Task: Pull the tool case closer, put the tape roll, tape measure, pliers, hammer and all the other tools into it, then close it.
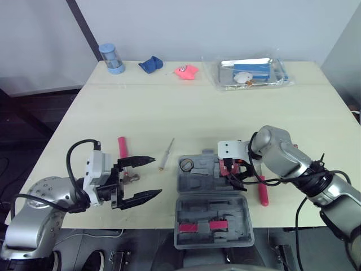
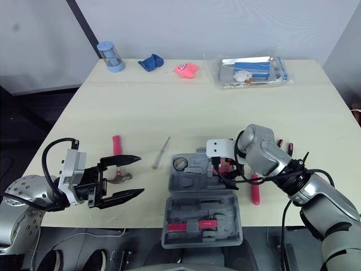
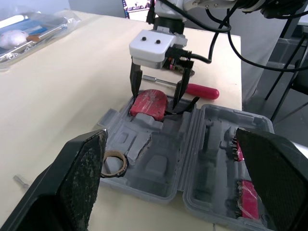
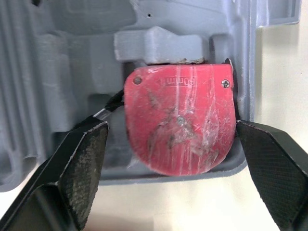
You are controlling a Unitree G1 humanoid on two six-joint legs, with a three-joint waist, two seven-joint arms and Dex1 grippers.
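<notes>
At the near edge of the worktop (image 1: 169, 107) the grey tool case (image 1: 206, 180) lies open. The half nearest the robot juts over the edge and holds red pieces (image 1: 210, 226) in its moulded slots.

To the case's left, the left gripper (image 1: 157, 176) hovers well above the worktop with its fingers spread wide and nothing between them. The hammer (image 1: 122, 148) lies just beside it, head close to the fingers and red handle pointing away.

In the case's far half, the tape roll (image 3: 114, 163) sits at the far left corner. The red tape measure (image 4: 180, 130) lies in the recess at the far right corner. The right gripper (image 3: 156, 96) points down over it, fingers released and standing on either side of the tape measure with a gap on each side.

Just beside the case on the right, a red-handled screwdriver (image 1: 263, 190) lies on the worktop. A thin screwdriver (image 1: 166, 153) with a pale handle lies between the hammer and the case, a little farther back.

Well apart along the far edge stand a blue cylinder (image 1: 112, 58), a blue cloth (image 1: 150, 64), a pink object (image 1: 186, 70) and a clear plastic bag (image 1: 251, 72) with blue and white contents.
</notes>
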